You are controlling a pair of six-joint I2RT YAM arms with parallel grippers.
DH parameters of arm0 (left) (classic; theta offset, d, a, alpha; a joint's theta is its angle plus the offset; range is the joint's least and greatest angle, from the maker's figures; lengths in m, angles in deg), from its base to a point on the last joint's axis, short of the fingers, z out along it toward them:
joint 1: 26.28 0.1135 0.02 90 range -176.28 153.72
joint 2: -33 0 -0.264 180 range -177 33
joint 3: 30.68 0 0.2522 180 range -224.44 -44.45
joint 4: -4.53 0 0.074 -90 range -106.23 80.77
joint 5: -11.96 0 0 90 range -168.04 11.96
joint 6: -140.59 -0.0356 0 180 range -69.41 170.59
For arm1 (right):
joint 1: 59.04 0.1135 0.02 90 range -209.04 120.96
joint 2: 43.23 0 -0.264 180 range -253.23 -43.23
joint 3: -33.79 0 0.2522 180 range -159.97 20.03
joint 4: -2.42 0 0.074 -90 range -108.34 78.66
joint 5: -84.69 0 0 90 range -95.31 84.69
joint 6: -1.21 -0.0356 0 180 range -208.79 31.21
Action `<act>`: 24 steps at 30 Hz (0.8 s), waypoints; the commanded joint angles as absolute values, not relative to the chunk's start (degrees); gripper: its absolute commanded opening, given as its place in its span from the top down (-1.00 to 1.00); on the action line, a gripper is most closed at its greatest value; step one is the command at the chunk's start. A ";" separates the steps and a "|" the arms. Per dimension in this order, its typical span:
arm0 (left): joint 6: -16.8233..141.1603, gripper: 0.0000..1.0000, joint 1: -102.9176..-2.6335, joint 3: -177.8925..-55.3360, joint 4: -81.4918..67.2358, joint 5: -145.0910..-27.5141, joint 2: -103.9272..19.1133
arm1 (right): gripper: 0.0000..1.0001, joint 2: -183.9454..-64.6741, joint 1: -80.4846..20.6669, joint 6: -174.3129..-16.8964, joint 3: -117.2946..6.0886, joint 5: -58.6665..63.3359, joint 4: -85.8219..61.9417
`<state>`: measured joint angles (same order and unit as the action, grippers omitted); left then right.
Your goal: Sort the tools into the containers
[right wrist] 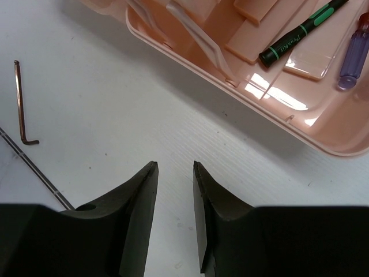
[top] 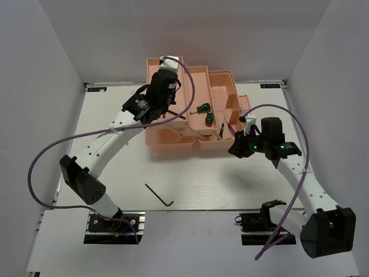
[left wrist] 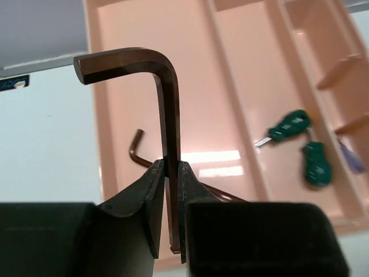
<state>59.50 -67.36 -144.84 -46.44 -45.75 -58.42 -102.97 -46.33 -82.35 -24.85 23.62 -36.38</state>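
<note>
My left gripper (top: pixel 168 115) is shut on a thick dark brown hex key (left wrist: pixel 168 104) and holds it upright over the left tray of the salmon-pink toolbox (top: pixel 173 147). A thinner hex key (left wrist: pixel 136 151) lies in that tray (left wrist: pixel 230 69) under it. Two green-handled screwdrivers (top: pixel 202 107) (top: pixel 209 118) lie in the middle tray and also show in the left wrist view (left wrist: pixel 286 126) (left wrist: pixel 316 164). A dark-handled precision screwdriver (right wrist: pixel 300 32) and a blue-handled one (right wrist: pixel 353 52) lie in the right compartments. My right gripper (right wrist: pixel 173 167) is open and empty above the table, in front of the toolbox (right wrist: pixel 190 52). Another hex key (top: pixel 158 194) lies on the table.
White walls close in the table on the left, the back and the right. Purple cables (top: pixel 34 167) loop off both arms. The loose hex key (right wrist: pixel 20 98) lies near the table's front edge (right wrist: pixel 34 167), between the two arm bases.
</note>
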 commanded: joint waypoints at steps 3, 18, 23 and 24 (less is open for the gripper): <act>57.88 1.00 -62.67 -145.16 -42.63 -49.46 -61.30 | 0.26 -101.68 -46.82 -81.50 -24.00 25.10 -34.64; 59.47 -0.26 -56.51 -137.71 -39.30 -59.92 -61.58 | 0.08 -102.90 -46.82 -80.35 -24.00 26.34 -35.51; 56.92 -0.41 -56.51 -126.13 -31.84 -68.36 -51.49 | 0.08 -102.82 -46.91 -79.83 -23.91 25.81 -35.51; 56.92 -0.41 -56.51 -119.48 -29.91 -69.85 -48.77 | 0.08 -102.73 -46.99 -79.74 -24.00 25.55 -35.43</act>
